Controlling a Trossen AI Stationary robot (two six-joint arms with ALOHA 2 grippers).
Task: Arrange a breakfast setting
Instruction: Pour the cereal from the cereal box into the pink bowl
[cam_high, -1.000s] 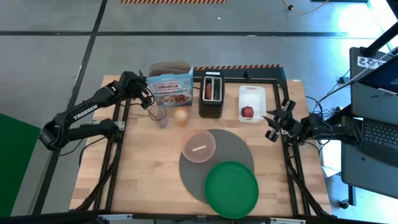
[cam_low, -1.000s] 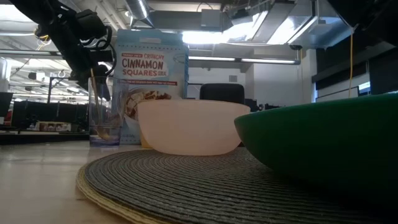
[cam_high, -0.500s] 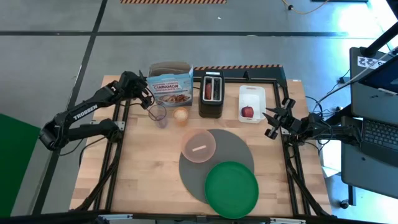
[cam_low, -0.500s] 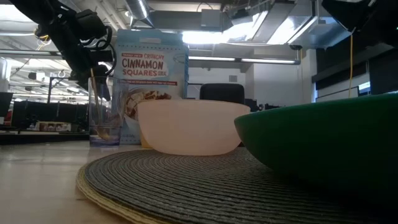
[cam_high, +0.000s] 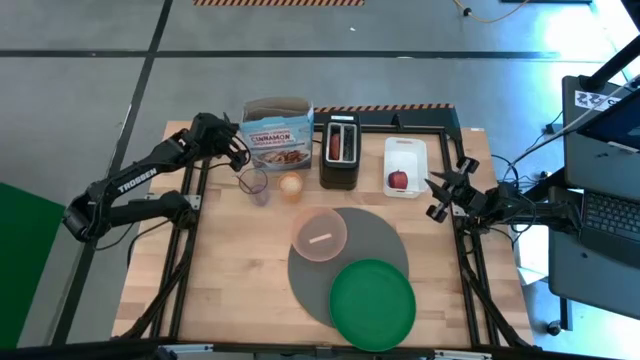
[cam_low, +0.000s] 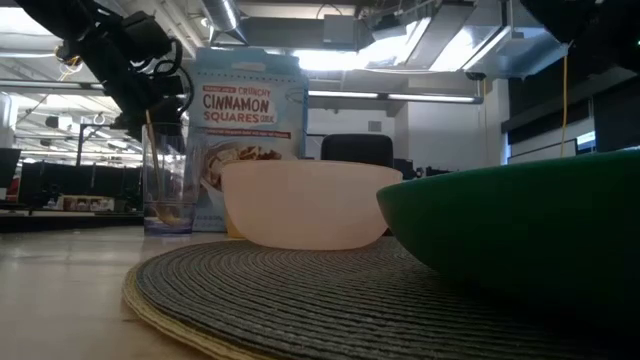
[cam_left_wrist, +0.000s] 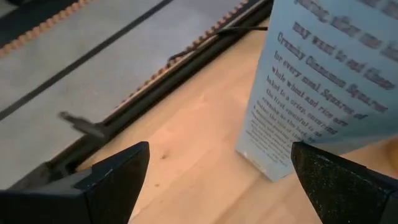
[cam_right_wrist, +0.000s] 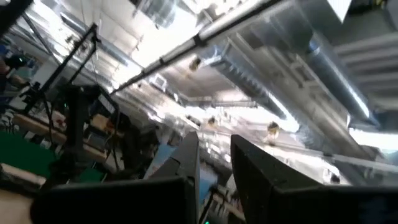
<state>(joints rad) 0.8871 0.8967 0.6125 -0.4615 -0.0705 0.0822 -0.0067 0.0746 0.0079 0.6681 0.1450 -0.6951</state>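
The grey placemat (cam_high: 375, 235) lies at the table's middle. The pinkish bowl (cam_high: 320, 235) sits on its far left part with the small spoon (cam_high: 320, 240) inside. The green plate (cam_high: 372, 303) rests on the mat's near edge. The small orange cup stands on the table left of the toaster. The red apple (cam_high: 398, 180) sits in the white tray. My left gripper (cam_high: 236, 152) is open at the left narrow side of the cereal box (cam_high: 278, 135). My right gripper (cam_high: 432, 197) hovers right of the tray, tipped upward, its fingers a narrow gap apart and empty. My left gripper (cam_left_wrist: 227, 180) stands wide open around the cereal box's lower left corner (cam_left_wrist: 264, 165). One finger (cam_left_wrist: 336, 180) lies close by the box's narrow side. I cannot tell whether it touches the box.
A clear glass (cam_high: 253, 183) stands just near of the left gripper, beside the orange cup. The black toaster (cam_high: 340, 150) stands right of the cereal box. The white tray (cam_high: 405, 155) is at the far right. Bare wood lies on the near left.
The cereal box has shifted a little toward the table's right edge and turned slightly, with my left gripper at its left side. My right gripper has crept a little toward the far edge.
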